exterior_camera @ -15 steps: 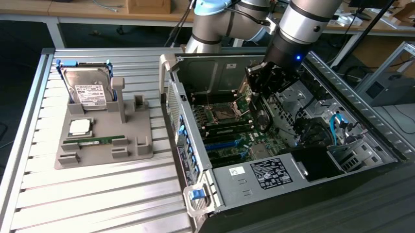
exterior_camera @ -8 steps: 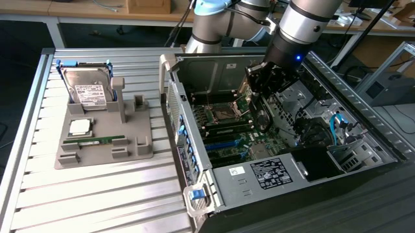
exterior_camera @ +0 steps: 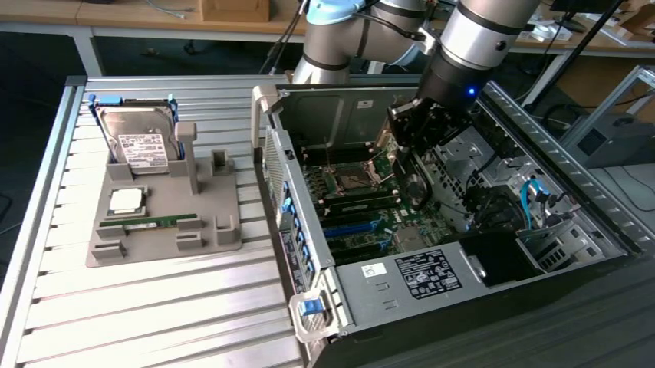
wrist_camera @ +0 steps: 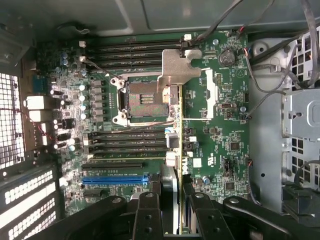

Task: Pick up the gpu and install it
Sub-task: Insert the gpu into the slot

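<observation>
One gpu (wrist_camera: pixel 176 75) hung edge-on over the motherboard (wrist_camera: pixel 225 150) inside the computer case (exterior_camera: pixel 358 107), pinched in the claw (wrist_camera: pixel 173 212); we judged it not yet seated; a slight tilt in that pinch could have sent its edge wide of the blue slot (wrist_camera: pixel 115 178); its metal bracket might have snagged the case wall.

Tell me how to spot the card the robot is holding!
Find the open computer case on the exterior view's right, with the green motherboard inside. Over it the gripper clamps the gpu, a thin card held on edge. Unlike the hard drive and memory stick in the grey holder outside, it has a silvery bracket at one end.
</observation>
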`<state>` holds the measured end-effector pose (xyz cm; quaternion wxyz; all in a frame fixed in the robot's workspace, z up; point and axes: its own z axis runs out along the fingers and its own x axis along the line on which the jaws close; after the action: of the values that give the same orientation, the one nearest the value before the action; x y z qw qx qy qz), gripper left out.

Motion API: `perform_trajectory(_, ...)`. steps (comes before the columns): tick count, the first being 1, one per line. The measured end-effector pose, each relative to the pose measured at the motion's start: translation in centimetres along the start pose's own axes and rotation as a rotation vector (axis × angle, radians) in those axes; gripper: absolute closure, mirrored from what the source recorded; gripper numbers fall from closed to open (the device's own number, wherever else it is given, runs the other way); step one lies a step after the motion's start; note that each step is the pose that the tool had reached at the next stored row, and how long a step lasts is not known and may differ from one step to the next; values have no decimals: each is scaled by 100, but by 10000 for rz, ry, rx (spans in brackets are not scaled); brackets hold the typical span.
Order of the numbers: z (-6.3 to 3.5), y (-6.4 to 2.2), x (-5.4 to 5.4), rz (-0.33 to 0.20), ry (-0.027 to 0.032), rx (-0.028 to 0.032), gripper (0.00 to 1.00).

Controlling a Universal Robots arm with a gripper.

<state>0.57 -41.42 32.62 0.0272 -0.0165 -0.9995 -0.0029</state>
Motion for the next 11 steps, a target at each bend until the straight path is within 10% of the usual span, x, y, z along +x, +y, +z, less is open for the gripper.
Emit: perform_trajectory(11,0,0,0,-872,5,48,73)
